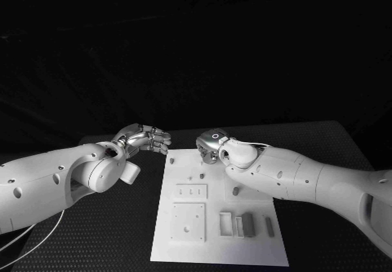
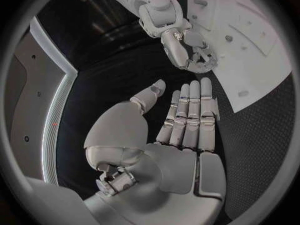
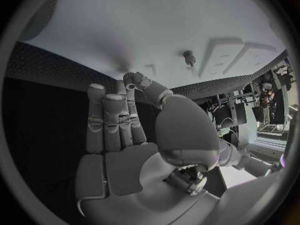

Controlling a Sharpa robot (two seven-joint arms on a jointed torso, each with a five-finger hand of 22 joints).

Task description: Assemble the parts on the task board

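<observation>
The head camera looks steeply down from above and behind both arms onto the dark textured bench (image 1: 98, 238), with the flat white rectangular task board (image 1: 219, 249) running away from its lower edge. The left wrist camera sits close behind the silver left hand (image 2: 181, 120), facing along its straightened fingers toward the board's edge (image 2: 262, 85) and the right hand (image 2: 187, 52). The right wrist camera sits close behind the right hand (image 3: 125, 130), facing the board's surface (image 3: 156, 30) at short range. All three views share that board.
</observation>
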